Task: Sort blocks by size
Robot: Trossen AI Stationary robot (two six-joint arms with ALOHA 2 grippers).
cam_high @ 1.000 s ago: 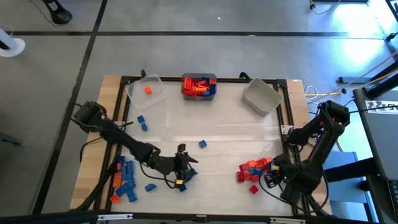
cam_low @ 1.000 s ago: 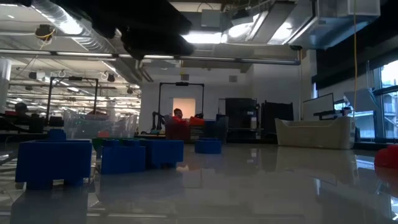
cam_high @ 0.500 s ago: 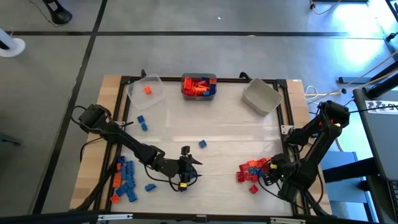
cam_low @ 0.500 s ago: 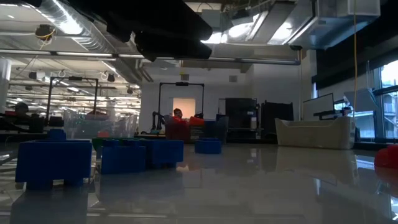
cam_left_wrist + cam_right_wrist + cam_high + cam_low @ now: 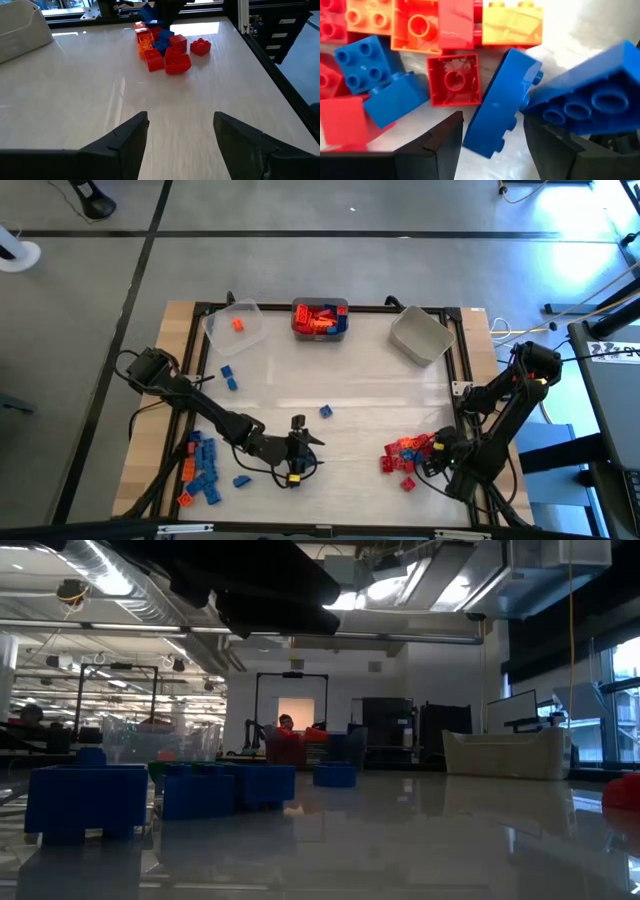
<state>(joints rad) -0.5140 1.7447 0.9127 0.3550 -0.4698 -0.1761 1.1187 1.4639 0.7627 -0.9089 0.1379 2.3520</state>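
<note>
The left gripper (image 5: 180,122), jaws released and empty, has shifted slightly near 6 o'clock. The right gripper (image 5: 432,465) hovers over a blue brick (image 5: 495,110) at 4 o'clock. It does not grip the brick.

No legible text, label, brand, number or sign anywhere in these views.

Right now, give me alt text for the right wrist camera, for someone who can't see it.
The right gripper, fingers apart, hangs close over a jumble of blocks, with a long blue brick lying tilted in the gap between its two dark fingers. Around it lie a red hollow-side-up brick, orange bricks, a yellow-orange one and more blue bricks.
</note>
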